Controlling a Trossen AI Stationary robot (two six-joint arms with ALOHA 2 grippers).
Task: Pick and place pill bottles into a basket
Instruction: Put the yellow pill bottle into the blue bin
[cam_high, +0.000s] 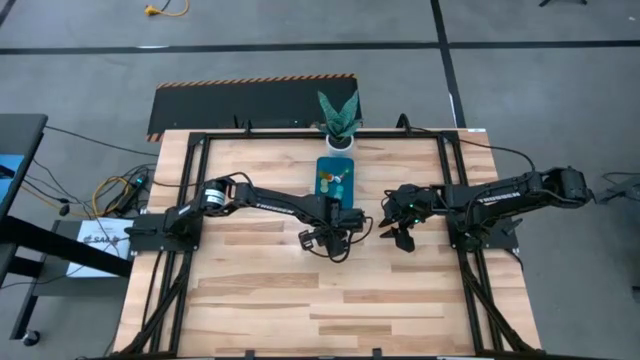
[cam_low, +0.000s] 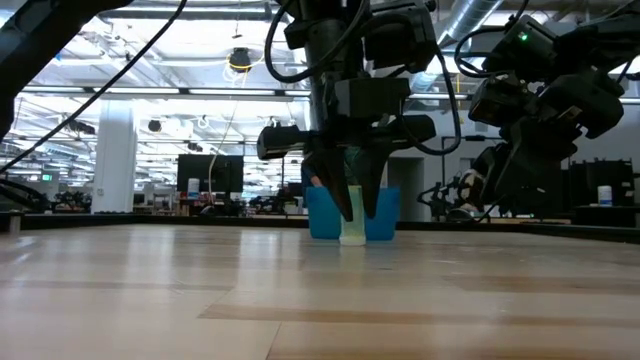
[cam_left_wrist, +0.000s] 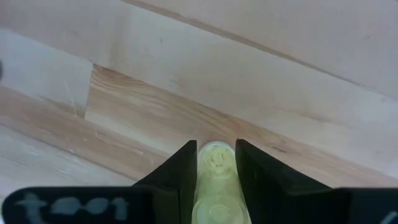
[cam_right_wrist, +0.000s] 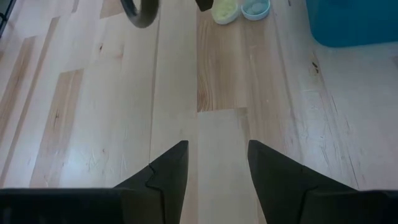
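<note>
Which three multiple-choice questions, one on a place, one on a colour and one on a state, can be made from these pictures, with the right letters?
1. Where is the basket? A beside the plant pot B at the near table edge C under the right arm
2. What colour is the pill bottle between the left gripper fingers? A pink B yellow-green C orange
3. How is the right gripper? A holding a bottle B open and empty C inside the basket

Answers: 1 A, high view shows them adjacent. 2 B, left wrist view. 3 B, only bare table between its fingers.
</note>
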